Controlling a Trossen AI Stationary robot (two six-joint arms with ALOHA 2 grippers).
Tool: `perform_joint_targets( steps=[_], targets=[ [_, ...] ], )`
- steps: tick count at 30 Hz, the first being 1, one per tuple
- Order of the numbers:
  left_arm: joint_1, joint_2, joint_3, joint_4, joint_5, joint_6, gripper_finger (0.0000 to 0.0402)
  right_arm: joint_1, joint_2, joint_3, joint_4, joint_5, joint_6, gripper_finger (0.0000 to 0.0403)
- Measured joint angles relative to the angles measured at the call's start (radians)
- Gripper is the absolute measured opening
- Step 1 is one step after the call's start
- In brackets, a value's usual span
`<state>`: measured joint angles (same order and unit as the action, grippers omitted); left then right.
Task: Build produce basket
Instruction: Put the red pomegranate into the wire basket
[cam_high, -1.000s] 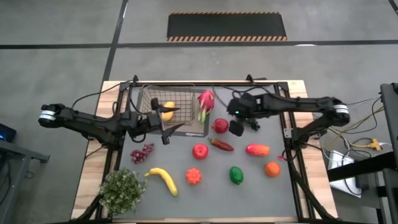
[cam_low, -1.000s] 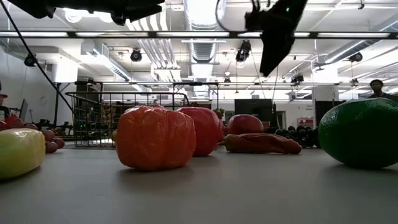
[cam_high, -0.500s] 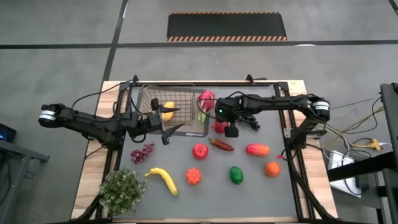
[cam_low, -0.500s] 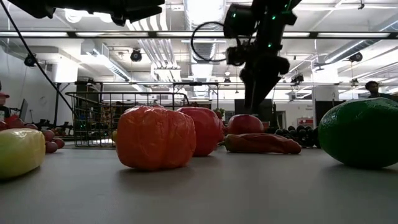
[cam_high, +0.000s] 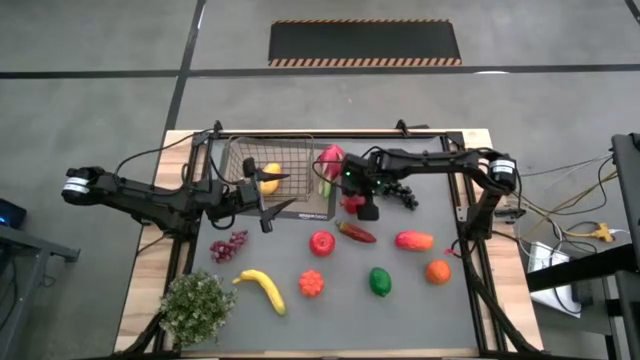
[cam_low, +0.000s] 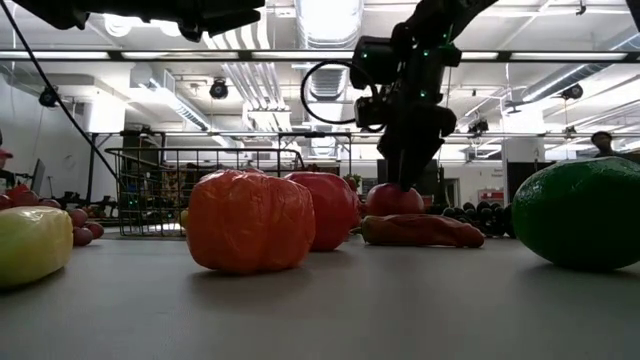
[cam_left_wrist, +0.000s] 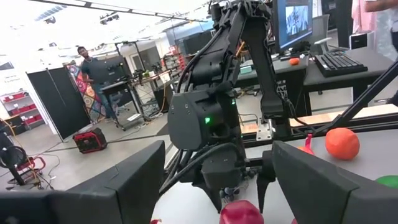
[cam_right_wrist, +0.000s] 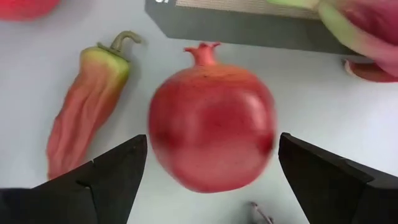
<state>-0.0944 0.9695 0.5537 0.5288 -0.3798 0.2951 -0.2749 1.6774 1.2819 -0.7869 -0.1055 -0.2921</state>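
From above, the right hand (cam_high: 368, 207) hides the pomegranate (cam_right_wrist: 211, 127) beside the basket (cam_high: 278, 175) — its wrist view shows fingers spread wide either side, gripping nothing; the left hand (cam_high: 262, 205) hangs open, empty, at the basket

A grey worktop (cam_high: 420, 300) carries a wire basket (cam_high: 270, 165) at 11 o'clock, a potted plant (cam_high: 196, 305) at 8, a banana (cam_high: 262, 288), grapes (cam_high: 228, 245), a green pepper (cam_high: 380, 281) and an orange (cam_high: 438, 271) at 4.
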Motion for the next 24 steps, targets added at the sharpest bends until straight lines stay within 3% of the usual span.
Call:
perform_joint_targets(
  steps=[12, 24],
  targets=[
    [0.0, -0.002, 0.0, 0.005, 0.0, 0.001, 0.0276, -0.001, 0.04, 0.0, 0.031, -0.012, -0.007, 0.0341],
    [0.0, 0.0, 0.0, 0.002, 0.0, 0.0, 0.0276, -0.003, 0.032, -0.003, 0.035, -0.008, -0.014, 0.0278]
  ],
)
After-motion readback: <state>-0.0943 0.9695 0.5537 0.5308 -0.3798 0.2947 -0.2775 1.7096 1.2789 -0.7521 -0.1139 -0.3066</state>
